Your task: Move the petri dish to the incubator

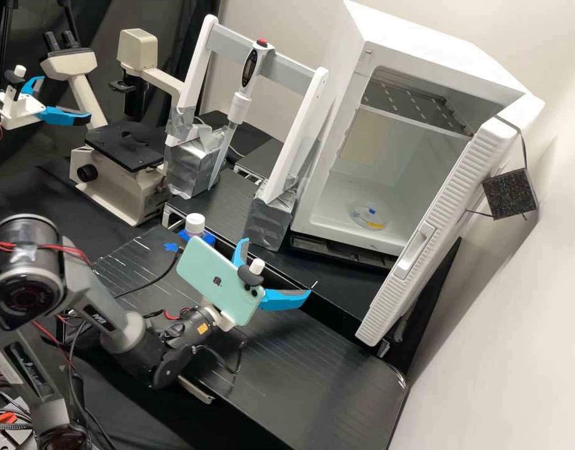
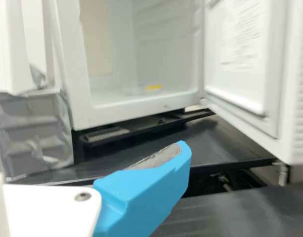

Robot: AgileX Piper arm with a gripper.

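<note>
The gripper [image 1: 277, 265] stands open over the black bench, outside the incubator [image 1: 500, 70], with nothing between its two blue fingers. Inside the incubator, on the white floor, lies the clear round petri dish [image 1: 369, 217], with a yellow patch and a blue spot on it. In the wrist view one blue finger of the gripper [image 2: 146, 190] shows, well apart from the dish. There the petri dish [image 2: 141, 89] is faint, with its yellow patch, on the floor of the incubator [image 2: 141, 105].
The incubator's door [image 1: 425, 240] hangs wide open on the right. A white-capped bottle [image 1: 195, 225] stands behind the phone [image 1: 219, 281] on the arm. Left of the incubator are a white frame [image 1: 294, 134] with a pipette [image 1: 240, 100] and a microscope [image 1: 115, 175].
</note>
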